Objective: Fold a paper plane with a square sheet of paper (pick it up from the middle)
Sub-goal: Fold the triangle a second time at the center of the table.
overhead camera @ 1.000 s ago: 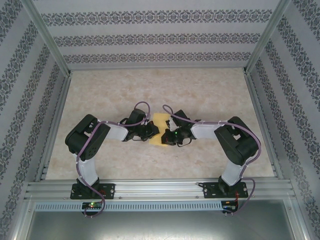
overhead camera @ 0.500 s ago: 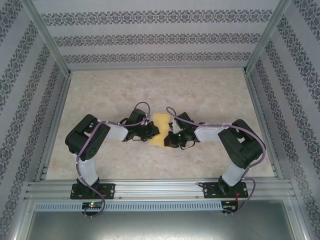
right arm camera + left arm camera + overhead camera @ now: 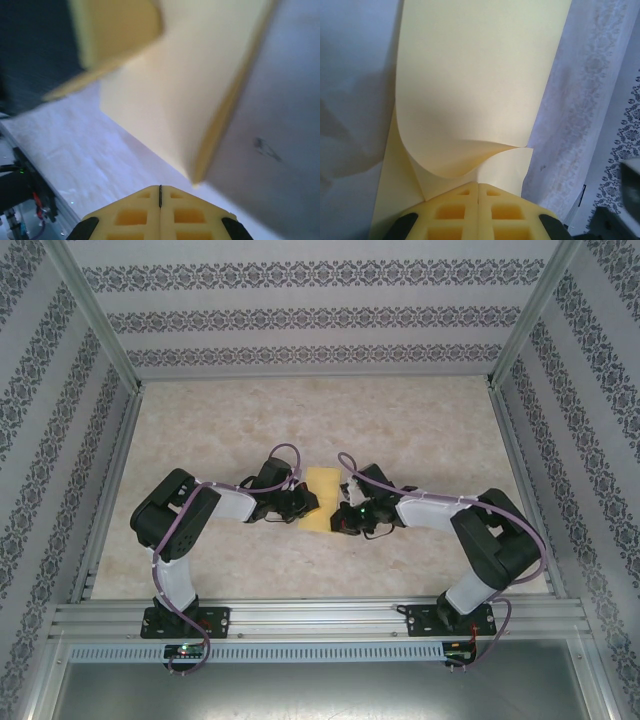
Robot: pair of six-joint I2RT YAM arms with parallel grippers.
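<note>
yellow-orange square sheet of paper (image 3: 321, 498), folded, mid-table, one layer curling

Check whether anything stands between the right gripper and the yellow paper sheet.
Nothing visible does. The shut right gripper faces the square sheet of paper across a strip of table, with no other object between them.

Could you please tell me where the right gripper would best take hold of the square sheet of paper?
Probably its free right-hand edge, approached from the right. The square sheet of paper appears pinched at its left edge by the left gripper, and its raised edge faces the shut right gripper, which must open first.
</note>
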